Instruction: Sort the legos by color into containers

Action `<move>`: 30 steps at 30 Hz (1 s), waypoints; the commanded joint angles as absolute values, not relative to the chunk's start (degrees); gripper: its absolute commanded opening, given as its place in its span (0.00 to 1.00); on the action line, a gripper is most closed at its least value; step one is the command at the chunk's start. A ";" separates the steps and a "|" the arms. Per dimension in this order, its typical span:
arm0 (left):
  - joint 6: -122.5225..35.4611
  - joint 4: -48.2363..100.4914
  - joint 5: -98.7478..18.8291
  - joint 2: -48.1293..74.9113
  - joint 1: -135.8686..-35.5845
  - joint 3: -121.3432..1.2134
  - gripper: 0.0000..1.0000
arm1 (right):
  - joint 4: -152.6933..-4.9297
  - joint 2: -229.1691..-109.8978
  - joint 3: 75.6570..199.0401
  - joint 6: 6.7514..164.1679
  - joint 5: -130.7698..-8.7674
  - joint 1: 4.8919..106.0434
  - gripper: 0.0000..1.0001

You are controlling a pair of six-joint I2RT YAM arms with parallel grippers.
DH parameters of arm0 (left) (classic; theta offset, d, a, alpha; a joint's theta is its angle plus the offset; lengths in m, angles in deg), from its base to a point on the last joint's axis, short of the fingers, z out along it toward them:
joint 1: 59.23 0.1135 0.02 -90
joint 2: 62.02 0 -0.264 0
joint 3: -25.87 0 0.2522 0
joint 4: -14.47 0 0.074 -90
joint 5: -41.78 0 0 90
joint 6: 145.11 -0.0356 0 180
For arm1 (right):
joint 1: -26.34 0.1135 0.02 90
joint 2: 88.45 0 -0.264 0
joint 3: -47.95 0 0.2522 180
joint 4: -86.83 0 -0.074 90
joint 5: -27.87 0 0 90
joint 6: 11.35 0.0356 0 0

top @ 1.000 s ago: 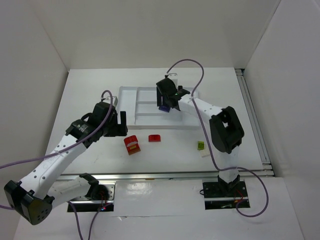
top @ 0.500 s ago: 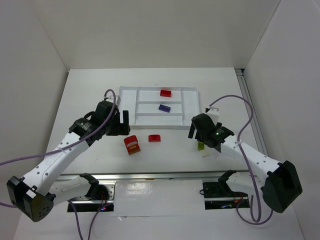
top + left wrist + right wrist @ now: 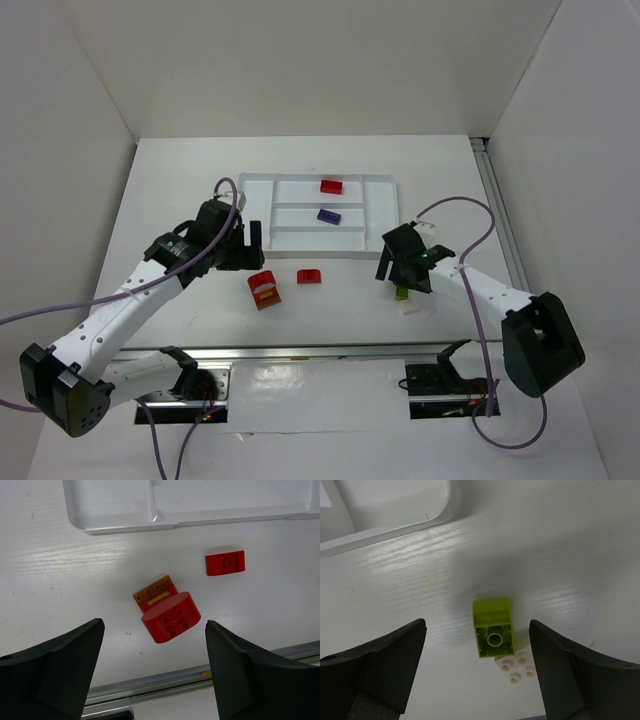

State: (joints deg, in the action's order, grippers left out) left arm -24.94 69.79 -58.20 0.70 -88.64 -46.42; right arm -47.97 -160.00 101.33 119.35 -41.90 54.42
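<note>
Two legos [image 3: 331, 186] in white tray [image 3: 255, 200]

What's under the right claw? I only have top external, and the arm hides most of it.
Observer: A lime green brick lies tipped over, hollow underside toward the wrist camera, centred in the open right claw.
Operator: Anything touching it?
Observer: Yes. A cream brick, studs up, is tucked against its lower right corner and partly hidden by it.
Operator: And the red pile on the left side?
Observer: The rounded red brick sits against a red part that bears a lime strip, with an orange-brown brick on its far side. The open left claw hovers over them all.
</note>
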 commanded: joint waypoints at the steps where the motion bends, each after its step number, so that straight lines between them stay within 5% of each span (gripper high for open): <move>1: -25.40 68.05 -57.98 -0.32 -88.93 -47.57 0.93 | -51.02 -162.45 101.00 120.22 -41.91 54.03 0.90; 14: -24.88 68.57 -58.50 -0.32 -88.93 -48.72 0.93 | -54.97 -163.51 98.45 120.74 -41.39 57.89 0.77; 26: -24.88 68.57 -57.98 0.21 -88.93 -49.24 0.93 | -53.93 -165.18 100.02 121.97 -39.46 62.02 0.34; 30: -24.88 68.57 -57.98 -0.31 -88.93 -48.72 0.93 | -49.09 -161.59 105.64 123.29 -34.80 66.15 0.34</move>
